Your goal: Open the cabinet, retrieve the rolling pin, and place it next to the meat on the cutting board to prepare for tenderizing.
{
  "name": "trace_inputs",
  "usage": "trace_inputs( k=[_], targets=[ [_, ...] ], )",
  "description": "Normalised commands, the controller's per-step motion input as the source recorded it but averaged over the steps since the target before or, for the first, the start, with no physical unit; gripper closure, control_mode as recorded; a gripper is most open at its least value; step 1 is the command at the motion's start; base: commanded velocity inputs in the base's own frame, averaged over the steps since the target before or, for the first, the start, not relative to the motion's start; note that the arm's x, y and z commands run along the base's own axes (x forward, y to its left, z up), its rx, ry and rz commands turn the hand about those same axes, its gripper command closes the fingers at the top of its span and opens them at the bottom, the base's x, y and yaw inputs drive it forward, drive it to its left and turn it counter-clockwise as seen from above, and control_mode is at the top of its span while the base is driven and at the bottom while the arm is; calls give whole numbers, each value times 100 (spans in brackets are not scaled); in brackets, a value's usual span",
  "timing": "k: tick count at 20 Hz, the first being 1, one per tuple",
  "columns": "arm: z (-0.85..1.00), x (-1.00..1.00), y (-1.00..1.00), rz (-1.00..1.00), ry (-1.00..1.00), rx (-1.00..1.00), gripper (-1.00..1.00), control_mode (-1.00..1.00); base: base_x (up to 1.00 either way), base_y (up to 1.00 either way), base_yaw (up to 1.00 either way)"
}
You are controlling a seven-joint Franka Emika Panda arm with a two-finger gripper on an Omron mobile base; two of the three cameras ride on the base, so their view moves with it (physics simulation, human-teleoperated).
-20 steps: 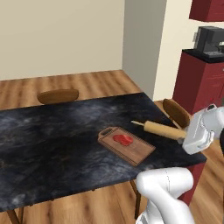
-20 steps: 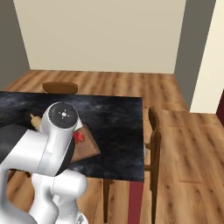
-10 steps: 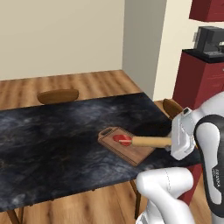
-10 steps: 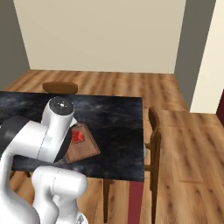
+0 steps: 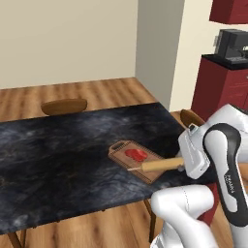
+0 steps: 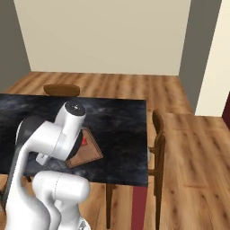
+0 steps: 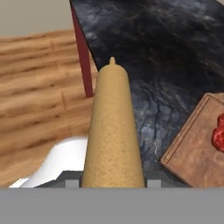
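The cutting board (image 5: 140, 160) lies on the dark marbled table (image 5: 58, 160), near the table's right end, with the meat (image 5: 136, 154) resting on its middle. The rolling pin (image 5: 157, 165) is held roughly level over the board's near right edge, just beside the meat, its far end hidden at the robot's white wrist, where the fingers cannot be made out. A wooden chair (image 5: 64, 105) stands beyond the board at the table's far side; a dark-red counter (image 5: 220, 87) with a black appliance (image 5: 232, 44) stands well to the board's right.

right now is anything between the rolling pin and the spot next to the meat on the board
Nothing visible blocks it. The rolling pin already hangs over the near edge of the cutting board, and the meat is the sole item on the board, with bare wood beside it.
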Motion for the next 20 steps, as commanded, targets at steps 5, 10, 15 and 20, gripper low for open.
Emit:
trace_inputs(
  k=[5, 10, 15, 20],
  targets=[
    [-16, 25, 0, 21, 1, 2, 100, -100, 0, 0, 0],
    [-10, 36, -1, 19, 0, 2, 100, -100, 0, 0, 0],
    [-20, 31, -9, 10, 3, 1, 100, -100, 0, 0, 0],
    [-32, 22, -11, 2, 4, 0, 100, -100, 0, 0, 0]
  ],
)
